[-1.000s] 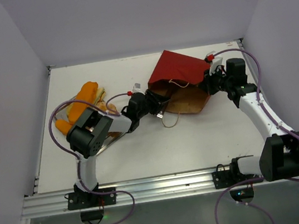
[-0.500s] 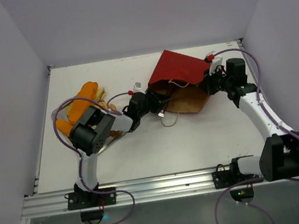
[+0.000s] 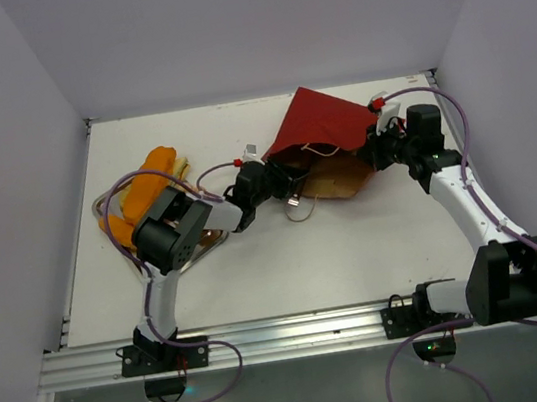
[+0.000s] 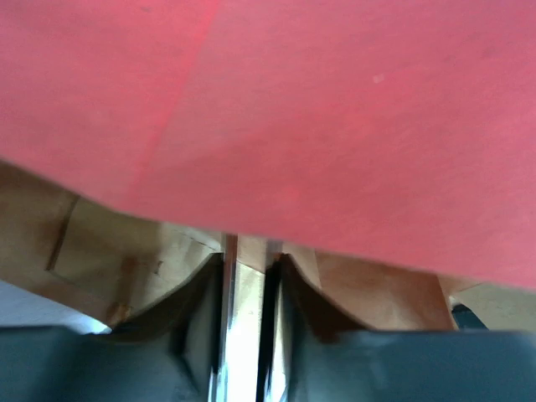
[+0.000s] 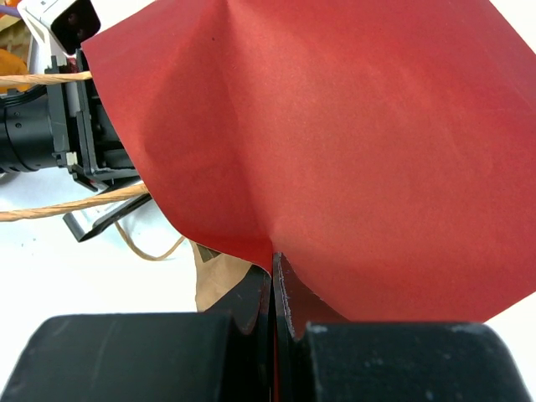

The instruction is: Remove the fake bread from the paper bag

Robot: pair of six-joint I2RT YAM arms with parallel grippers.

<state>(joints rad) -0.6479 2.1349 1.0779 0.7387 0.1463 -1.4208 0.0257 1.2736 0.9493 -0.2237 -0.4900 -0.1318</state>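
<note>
Probing paper bag (image 3: 323,124) with metal tongs (image 4: 243,318) clamped in left gripper (image 4: 251,261) — rim pinched tight by right gripper (image 5: 274,280); next, nipping a piece inside.

Both arms reach inward toward the far middle, grippers facing each other.
The left arm (image 3: 168,241) folds at a raised elbow and stretches right; its left gripper (image 4: 247,260) is narrowed onto a thin metal strip (image 4: 244,318). The right arm (image 3: 466,202) runs far from its base, wrist turned left; its right gripper (image 5: 274,264) is pressed together on the paper bag (image 5: 352,126) edge.
</note>
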